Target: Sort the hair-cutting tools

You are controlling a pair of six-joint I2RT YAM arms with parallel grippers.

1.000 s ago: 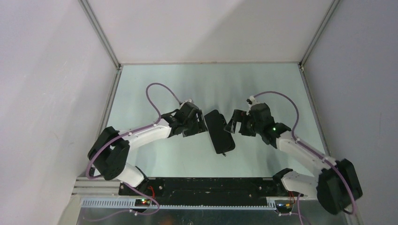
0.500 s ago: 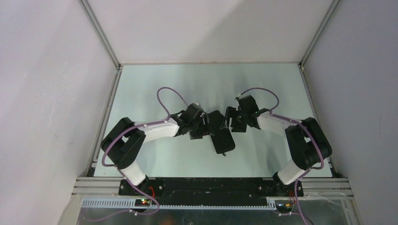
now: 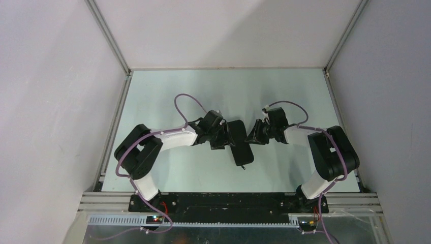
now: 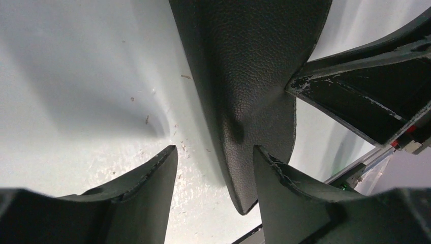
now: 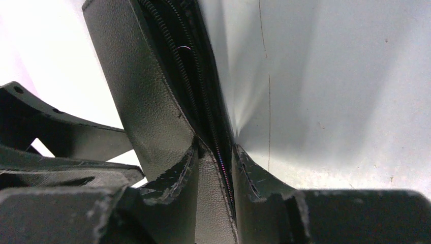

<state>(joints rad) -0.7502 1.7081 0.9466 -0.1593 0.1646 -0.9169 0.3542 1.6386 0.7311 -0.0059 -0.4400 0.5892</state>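
Note:
The hair-cutting tools are hidden from every view. A black rectangular pouch [image 3: 243, 150] lies mid-table, with both grippers at its middle. My left gripper [image 3: 225, 138] is open at the pouch's left edge. In the left wrist view that edge of the pouch [image 4: 249, 76] sits between the fingers of my left gripper [image 4: 213, 152], against the right fingertip [image 4: 284, 188], with bare table between it and the left one. My right gripper [image 3: 253, 136] is shut on the right edge. In the right wrist view my right gripper [image 5: 216, 152] pinches the pouch's [image 5: 147, 91] flap beside its zipper [image 5: 195, 81].
The pale table [image 3: 167, 101] is boxed in by white walls with metal rails at the left [image 3: 114, 122] and right [image 3: 339, 117]. The right gripper's finger [image 4: 366, 96] shows close by in the left wrist view. A dark bar [image 3: 223, 202] runs along the near edge.
Both arms have lowered and moved in onto the pouch's middle. The right jaws have closed on its right edge, and the left jaws have narrowed a little.

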